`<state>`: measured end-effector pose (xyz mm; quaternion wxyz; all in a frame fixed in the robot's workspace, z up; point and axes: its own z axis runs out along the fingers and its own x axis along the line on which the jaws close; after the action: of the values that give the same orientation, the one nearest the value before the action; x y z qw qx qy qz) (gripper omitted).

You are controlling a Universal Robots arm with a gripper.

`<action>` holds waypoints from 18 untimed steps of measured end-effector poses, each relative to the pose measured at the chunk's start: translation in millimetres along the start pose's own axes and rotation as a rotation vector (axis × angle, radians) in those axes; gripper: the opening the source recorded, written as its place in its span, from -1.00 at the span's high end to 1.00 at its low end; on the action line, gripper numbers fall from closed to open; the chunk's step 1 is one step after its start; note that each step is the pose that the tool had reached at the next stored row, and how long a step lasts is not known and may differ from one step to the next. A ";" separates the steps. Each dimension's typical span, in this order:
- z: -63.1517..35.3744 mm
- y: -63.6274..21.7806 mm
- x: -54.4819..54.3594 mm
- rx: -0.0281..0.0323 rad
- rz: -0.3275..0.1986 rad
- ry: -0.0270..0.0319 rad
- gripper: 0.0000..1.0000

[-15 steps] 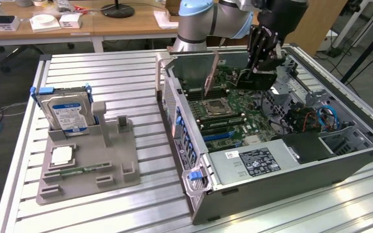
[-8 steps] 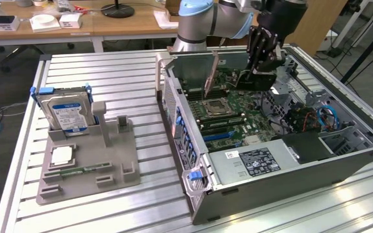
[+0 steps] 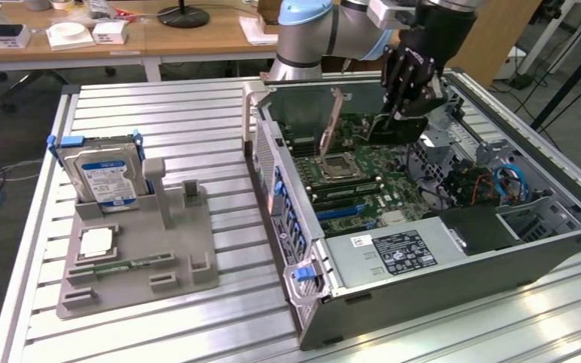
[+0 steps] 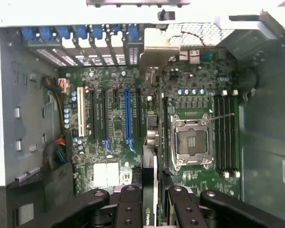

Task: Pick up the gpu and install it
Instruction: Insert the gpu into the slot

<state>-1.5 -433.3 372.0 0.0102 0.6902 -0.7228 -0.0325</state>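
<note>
One relation matters most here: the gpu [image 4: 151, 152] does not lie away from the end effector [image 4: 151, 211] but inside it, clamped between the black fingers [image 4: 128, 206] on its two flat faces. The card stands on its edge over the motherboard [image 4: 109, 128], inside the open computer case [image 3: 452, 265] that lies on the slatted worktop [image 3: 169, 113]. Its long axis runs from the fingers straight toward the rear wall of the case, parallel to the expansion slots. Its line falls just beside the blue slot [image 4: 127, 114], on the side of the processor socket [image 4: 190, 140]. Its lower edge hangs clear above the slots. The card looks thin and dark, with a green logo near the fingers and a narrow copper-coloured bracket [image 4: 156, 54] at the far end.
</note>
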 end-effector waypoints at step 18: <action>25.0 2.0 1.3 0.0405 -0.056 0.0027 0.47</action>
<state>-5.0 -433.7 347.2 -0.0037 0.7101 -0.7038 -0.0172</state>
